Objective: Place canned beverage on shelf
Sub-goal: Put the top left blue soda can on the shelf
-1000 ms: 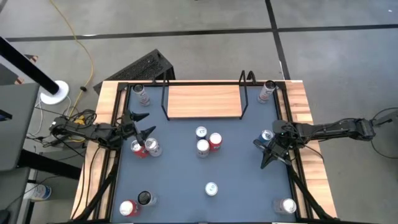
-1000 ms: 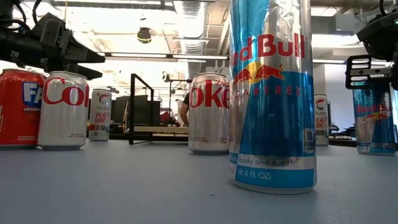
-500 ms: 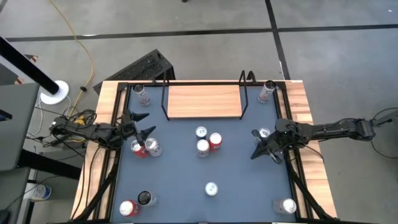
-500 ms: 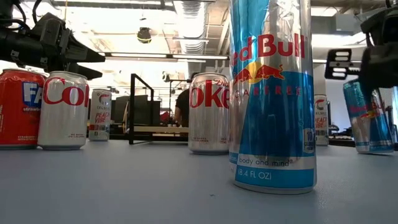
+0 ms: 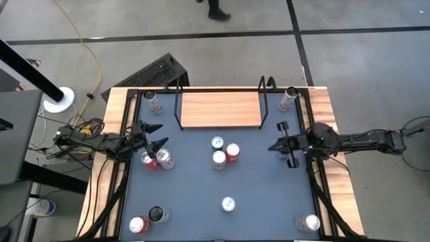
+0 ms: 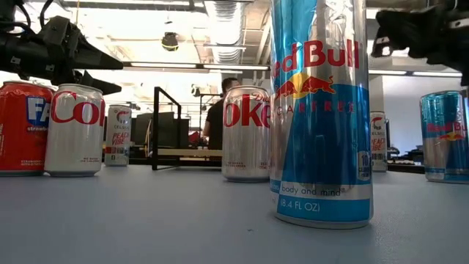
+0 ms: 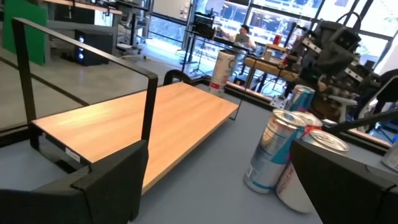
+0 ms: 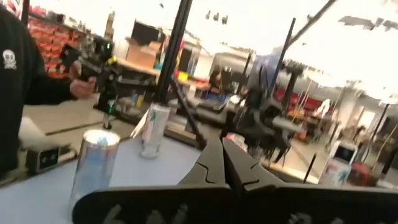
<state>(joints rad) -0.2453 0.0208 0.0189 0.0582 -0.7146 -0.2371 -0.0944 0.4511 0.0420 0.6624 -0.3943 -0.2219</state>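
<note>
The shelf (image 5: 220, 109) is a light-wood board with black wire side frames, standing at the table's far middle; it also shows in the left wrist view (image 7: 143, 134). A blue Red Bull can (image 6: 445, 137) stands upright on its base at the table's right side. In the high view my right gripper hides it. My right gripper (image 5: 272, 146) is shut and empty above that can, its fingers pointing toward the table's left, and shows high up in the low view (image 6: 377, 35). My left gripper (image 5: 156, 134) waits open at the table's left side, over two cans (image 5: 156, 160).
Three cans (image 5: 224, 153) stand in a cluster at the table's middle. A tall Red Bull can (image 5: 228, 204) stands nearer the near edge. Single cans stand at the far corners (image 5: 153, 101) (image 5: 289, 97) and the near right corner, and two cans at the near left corner. A person stands beyond the shelf (image 6: 220, 117).
My right gripper has gone up and toward the table's far edge and has turned about its wrist. The Red Bull can beside it leaned half a second ago and now stands upright again on the table.
</note>
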